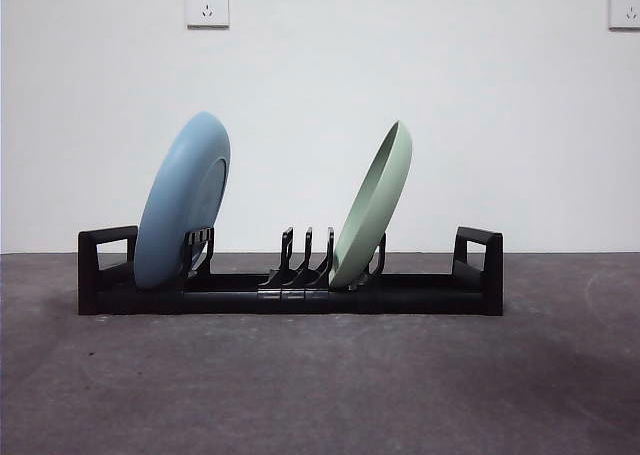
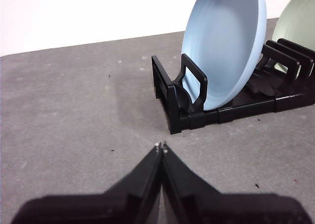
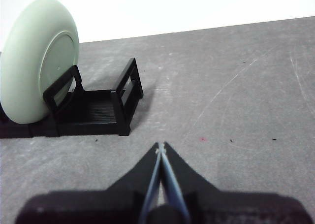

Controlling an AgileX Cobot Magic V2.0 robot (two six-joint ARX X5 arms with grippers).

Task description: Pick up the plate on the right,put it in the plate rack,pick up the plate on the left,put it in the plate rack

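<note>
In the front view, the plate rack [image 1: 290, 293] sits on the grey desk [image 1: 320, 385] before a white wall [image 1: 320, 75] with two sockets. A blue plate [image 1: 183, 200] stands near the rack's left end, tilted with its top toward the right, its lower edge in the rack against a prong. A green plate [image 1: 373, 205] stands right of centre, tilted the same way, resting in a slot beside three free prongs. Neither arm shows here.

In the left wrist view, the left pincer [image 2: 161, 146] hovers over bare desk, its jaws pressed together and holding nothing, a little apart from the rack's looped end [image 2: 189, 93]. The blue plate [image 2: 226, 42] stands just behind that loop, the green plate [image 2: 298, 27] beyond.

In the right wrist view, the right pincer [image 3: 161, 146] is likewise closed tip to tip and empty, above the desk near the rack's other end [image 3: 125, 93]. The green plate [image 3: 37, 61] leans in the rack there, its back side facing the camera.
</note>
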